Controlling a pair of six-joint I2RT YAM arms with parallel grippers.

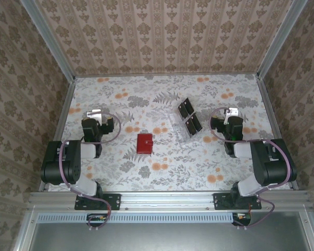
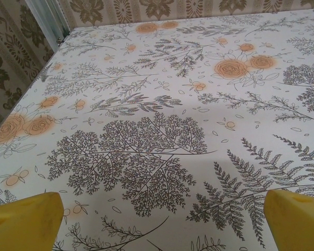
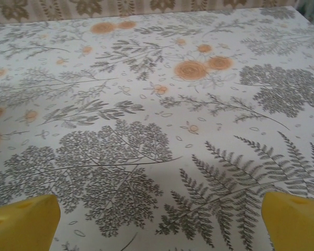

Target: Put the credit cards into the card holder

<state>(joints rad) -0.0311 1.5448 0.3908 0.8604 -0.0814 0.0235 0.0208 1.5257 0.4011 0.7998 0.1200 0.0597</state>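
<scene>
Four dark thin flat rectangular cards (image 1: 186,108) lie in clear plastic tray (image 1: 178,128), right of desk centre. Judged light, stiff, slick; lying flat gives little purchase, so tip one edge up, then pinch across faces. Small red square folding wallet (image 1: 144,143) looks closed, left of tray, apart; soft, likely slides. Floral-patterned desk (image 1: 162,94). Left tool (image 2: 162,219), right tool (image 3: 162,222): wide open, empty.

From above and behind, the top camera looked down over the whole table (image 1: 188,167). Both wrist cameras sat low, close above it, facing the far wall (image 1: 167,36).
</scene>
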